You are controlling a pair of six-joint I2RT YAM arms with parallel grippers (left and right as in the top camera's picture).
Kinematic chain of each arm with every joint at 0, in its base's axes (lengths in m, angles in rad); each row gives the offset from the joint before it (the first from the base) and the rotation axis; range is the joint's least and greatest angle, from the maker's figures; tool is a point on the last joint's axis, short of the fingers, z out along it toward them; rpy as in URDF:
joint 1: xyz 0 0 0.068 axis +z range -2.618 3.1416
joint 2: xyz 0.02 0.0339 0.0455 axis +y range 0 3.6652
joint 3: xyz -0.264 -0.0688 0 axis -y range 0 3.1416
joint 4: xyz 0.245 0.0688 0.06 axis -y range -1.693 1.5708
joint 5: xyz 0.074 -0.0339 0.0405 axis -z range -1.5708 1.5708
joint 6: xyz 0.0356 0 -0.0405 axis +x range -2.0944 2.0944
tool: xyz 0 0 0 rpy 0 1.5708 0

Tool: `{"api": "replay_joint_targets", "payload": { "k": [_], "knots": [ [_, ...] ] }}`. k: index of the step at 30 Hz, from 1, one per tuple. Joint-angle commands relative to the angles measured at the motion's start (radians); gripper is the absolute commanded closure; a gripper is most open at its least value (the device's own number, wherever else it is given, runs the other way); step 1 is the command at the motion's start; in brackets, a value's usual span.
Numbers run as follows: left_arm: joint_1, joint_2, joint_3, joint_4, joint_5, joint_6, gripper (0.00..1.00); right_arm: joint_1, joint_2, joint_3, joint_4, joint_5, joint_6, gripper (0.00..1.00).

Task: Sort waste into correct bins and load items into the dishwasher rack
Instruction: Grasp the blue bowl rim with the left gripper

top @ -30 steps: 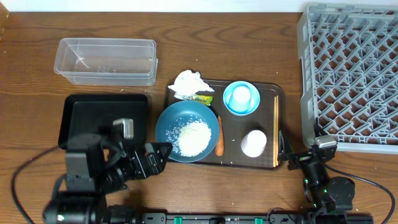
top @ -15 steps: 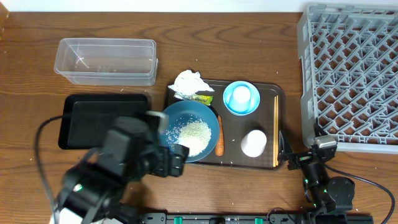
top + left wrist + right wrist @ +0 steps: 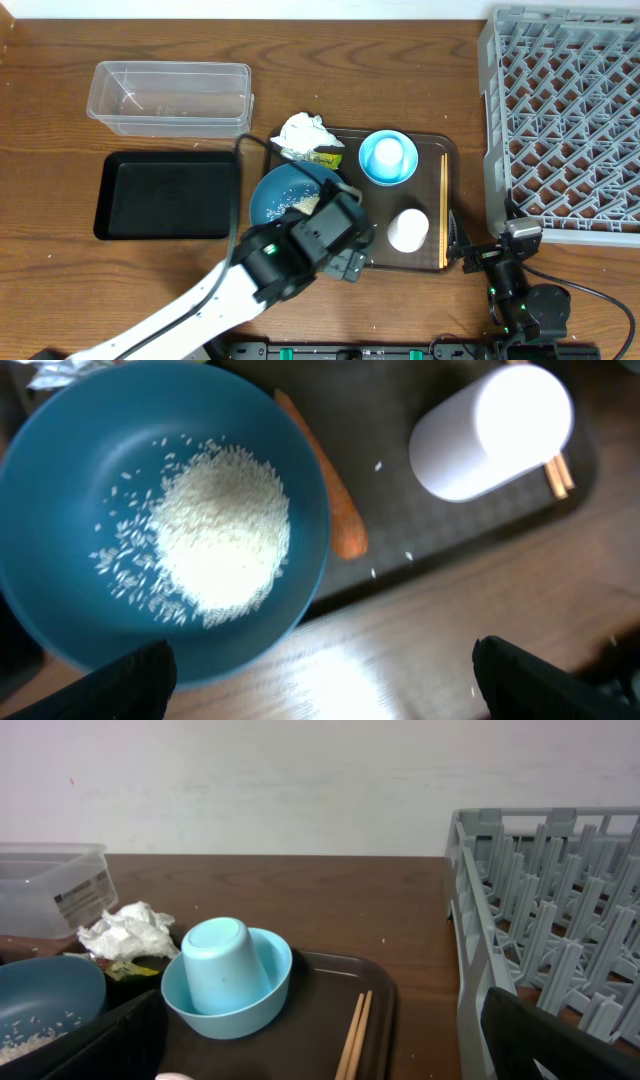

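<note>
I am looking down through the left wrist camera, and the left gripper [image 3: 320,665] is hanging with its fingers spread wide and nothing between them, over the near rim of the big bowl [image 3: 60,470]. That bowl is sitting on the brown tray [image 3: 376,200], at its end nearest the black tray [image 3: 165,195]. The rice [image 3: 220,545] is lying heaped in the bowl's bottom, with loose grains straying up the wall and a few more lying on the brown tray. The carrot [image 3: 332,510] is lying on the brown tray tight against the bowl's side, between the bowl and the white cup [image 3: 490,430]. The chopsticks [image 3: 445,212] are lying side by side along the brown tray's edge towards the rack [image 3: 565,120], just beside that cup. The small bowl [image 3: 228,1012] is sitting at the far side of the brown tray with a blue cup [image 3: 220,965] standing upside down in it. The tissue [image 3: 125,933] is lying crumpled at the brown tray's far corner, and the wrapper [image 3: 326,157] is lying right beside it; I am making out some dark print on the wrapper. The tub [image 3: 170,97] is standing on the table [image 3: 50,40] beyond the black tray. A white label [image 3: 75,898] is showing on the tub's end wall, its dark print too small for me to read. The right gripper [image 3: 330,1045] is keeping still above the table by the brown tray's near corner, fingers wide apart and holding nothing, facing across the tray.
</note>
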Motion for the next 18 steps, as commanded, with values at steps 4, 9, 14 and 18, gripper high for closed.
{"api": "replay_joint_targets", "payload": {
  "k": [4, 9, 14, 18],
  "knots": [
    [-0.003, 0.13, 0.016, 0.043, -0.047, 0.033, 0.02, -0.008, -0.005, -0.002, -0.004, 0.001, -0.012, 0.01],
    [-0.002, 0.238, 0.016, 0.047, -0.137, 0.044, 0.02, -0.008, -0.005, -0.002, -0.004, 0.001, -0.012, 0.01],
    [-0.002, 0.333, 0.016, 0.069, -0.142, 0.043, 0.01, -0.008, -0.005, -0.002, -0.004, 0.001, -0.012, 0.01],
    [-0.002, 0.386, 0.016, 0.092, -0.142, 0.044, 0.0, -0.008, -0.005, -0.002, -0.004, 0.001, -0.012, 0.01]
  ]
}}
